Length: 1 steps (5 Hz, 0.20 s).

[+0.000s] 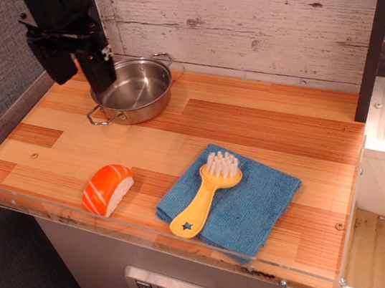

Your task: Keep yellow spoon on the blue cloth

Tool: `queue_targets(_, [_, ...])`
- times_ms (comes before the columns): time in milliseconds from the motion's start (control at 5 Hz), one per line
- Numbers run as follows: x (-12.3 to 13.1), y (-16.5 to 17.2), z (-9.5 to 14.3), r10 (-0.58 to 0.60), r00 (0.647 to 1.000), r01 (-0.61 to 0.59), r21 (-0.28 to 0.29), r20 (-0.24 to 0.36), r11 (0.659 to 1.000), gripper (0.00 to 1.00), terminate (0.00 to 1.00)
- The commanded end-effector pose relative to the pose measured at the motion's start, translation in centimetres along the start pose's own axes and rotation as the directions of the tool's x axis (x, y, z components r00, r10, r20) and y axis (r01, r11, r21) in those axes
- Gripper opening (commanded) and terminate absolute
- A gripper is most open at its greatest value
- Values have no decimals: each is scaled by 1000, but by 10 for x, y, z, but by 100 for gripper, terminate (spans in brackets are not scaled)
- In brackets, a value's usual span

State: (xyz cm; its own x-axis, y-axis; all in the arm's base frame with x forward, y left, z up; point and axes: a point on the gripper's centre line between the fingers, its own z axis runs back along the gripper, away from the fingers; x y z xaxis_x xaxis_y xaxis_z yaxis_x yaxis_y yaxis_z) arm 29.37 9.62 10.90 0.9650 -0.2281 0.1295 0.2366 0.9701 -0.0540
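Observation:
The yellow spoon lies on the blue cloth near the front edge of the counter. Its white-bristled head points to the back and its star-marked handle end hangs just over the cloth's front left edge. My gripper is open and empty. It hangs high at the back left, above the left side of the steel pot, far from the spoon and cloth.
An orange-and-white sushi toy lies at the front left of the wooden counter. A clear plastic lip runs along the counter's front edge. A dark post stands at the right, a plank wall behind.

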Motion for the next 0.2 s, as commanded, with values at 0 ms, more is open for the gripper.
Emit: queue_targets(0, [0, 4, 11, -6, 1000, 5, 21, 23, 1000, 100, 100])
